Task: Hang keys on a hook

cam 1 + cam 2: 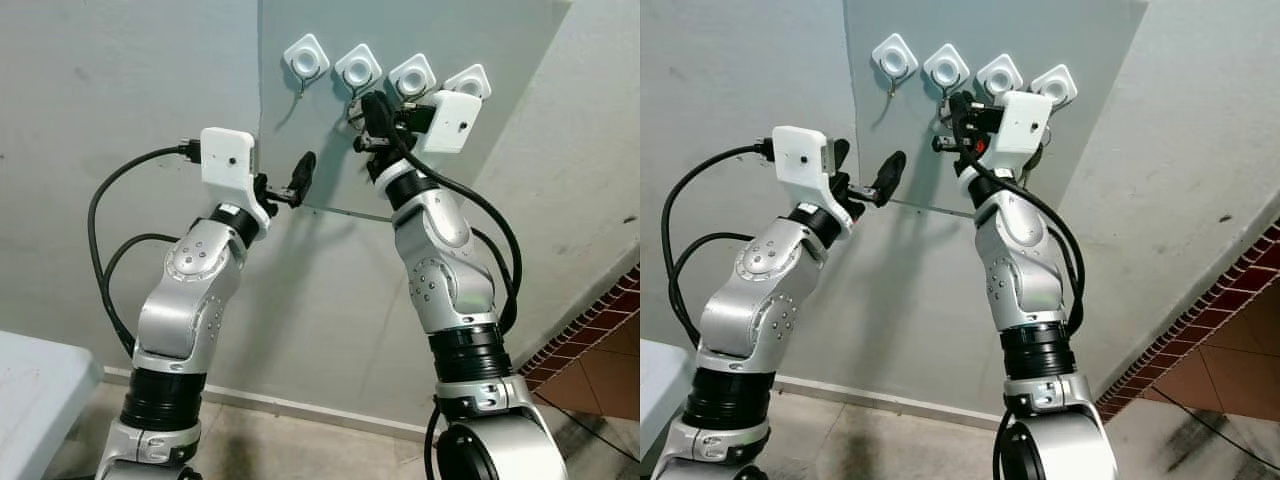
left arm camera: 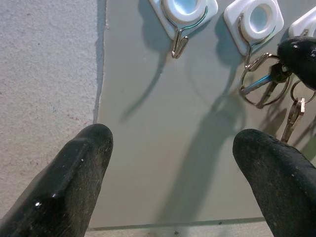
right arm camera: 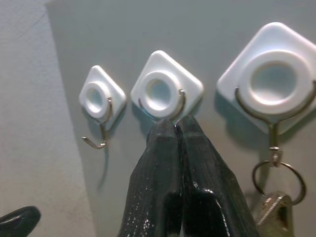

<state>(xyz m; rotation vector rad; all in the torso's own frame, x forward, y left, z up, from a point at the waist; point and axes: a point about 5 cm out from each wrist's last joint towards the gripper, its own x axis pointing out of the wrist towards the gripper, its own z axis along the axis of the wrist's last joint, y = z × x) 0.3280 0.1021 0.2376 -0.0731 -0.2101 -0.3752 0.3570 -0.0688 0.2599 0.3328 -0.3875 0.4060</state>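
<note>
I have both arms raised. My right gripper (image 3: 177,129) has its fingers pressed together, wrist high. My left gripper (image 2: 173,163) sits lower, its fingers spread apart.

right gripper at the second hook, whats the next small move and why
Probably ease open and back off. The right gripper sits shut at the second hook, and the key ring looks already threaded on that hook's wire, though whether the gripper grips it is unclear.

Silver keys (image 2: 264,84) on ring hang from second white hook (image 2: 253,22)
</note>
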